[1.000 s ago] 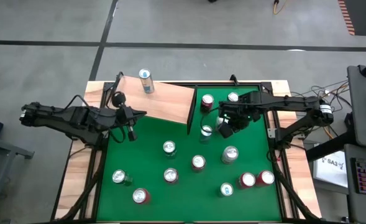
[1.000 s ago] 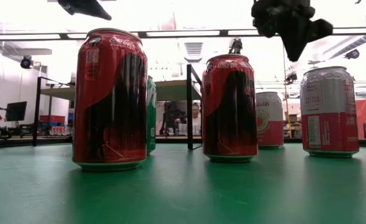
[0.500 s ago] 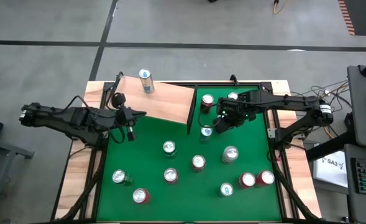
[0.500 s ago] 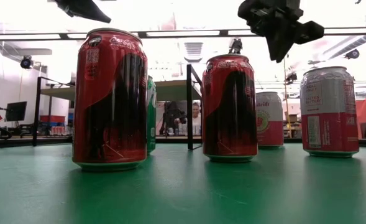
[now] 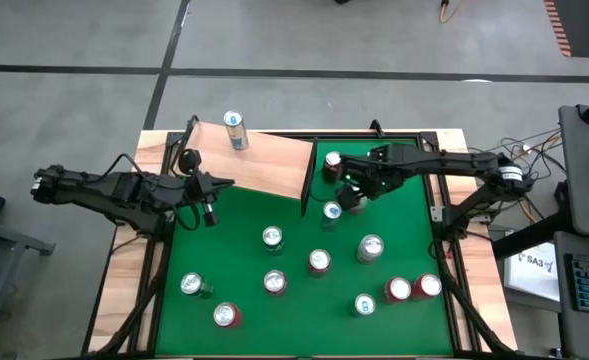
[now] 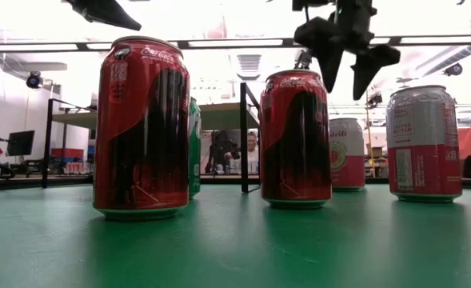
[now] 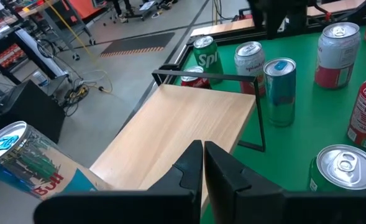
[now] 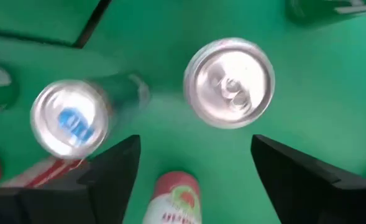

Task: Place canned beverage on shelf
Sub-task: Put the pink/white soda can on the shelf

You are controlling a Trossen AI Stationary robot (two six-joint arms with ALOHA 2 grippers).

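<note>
Shifted leftward and toward the far edge since a second ago: right gripper (image 5: 352, 190), jaws then together, now spread apart. Left arm unchanged.

High view: hangs above the green table (image 5: 244, 235), just right of the shelf's dark end panel (image 5: 308, 172), over the gap between a red can (image 5: 332, 163) at the far edge and a slim silver-topped can (image 5: 331, 211) nearer. Grips nothing. Shelf (image 5: 264, 166) lies at the far left corner, pale wood, carrying one blue-and-white can (image 5: 234, 129) near its far left end. Left gripper (image 5: 217, 186) waits at the shelf's near left edge, fingers pressed together, empty. More cans stand scattered across the near half of the table.

Low view: right gripper (image 6: 344, 66) hangs from above with two dark fingers splayed, just above and to the right of a red cola can (image 6: 296, 138). Larger red cola can (image 6: 142, 128) stands nearest on the left, a red-and-silver can (image 6: 424, 142) on the right.

Left wrist view: left gripper (image 7: 203, 163) closed tip to tip over the shelf (image 7: 183, 134); slim blue can (image 7: 279, 91) stands beyond the end panel.

Right wrist view: right gripper (image 8: 195, 158) wide open, looking straight down on a silver can top (image 8: 228, 82) between the fingers, clear of both; blue-tabbed can top (image 8: 71, 117) beside it.
</note>
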